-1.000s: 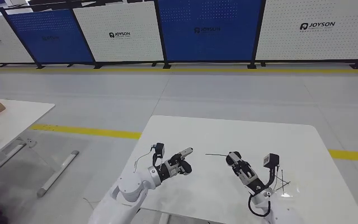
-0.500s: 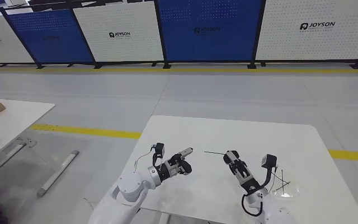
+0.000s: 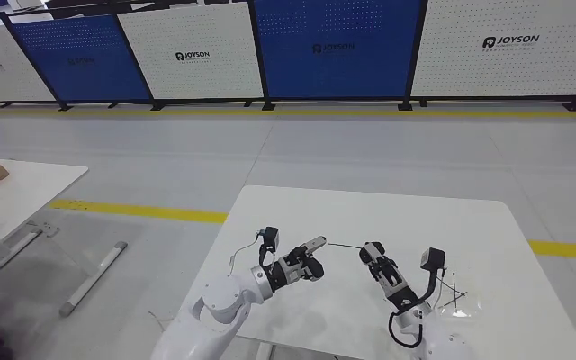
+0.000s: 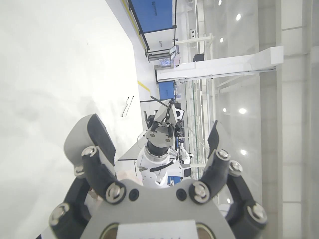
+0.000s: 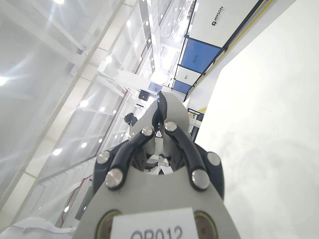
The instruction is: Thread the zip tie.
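**Zip tie** (image 3: 344, 246): a hair-thin dark line running out of the right hand (image 3: 367, 251). Its held end is buried between the pressed-together fingers (image 5: 174, 110), which from the right wrist cover whatever length they pinch. Head and tail cannot be told apart.

**Free tip:** it ends just beside the left hand (image 3: 315, 255); touching or apart is too fine to judge.

**Spare ties** (image 3: 454, 290): a small dark tangle lying to the right of the right hand, too small to count.

**Bench** (image 3: 405, 211): the near edge is covered by both arms and cut off at the overhead view's lower edge.
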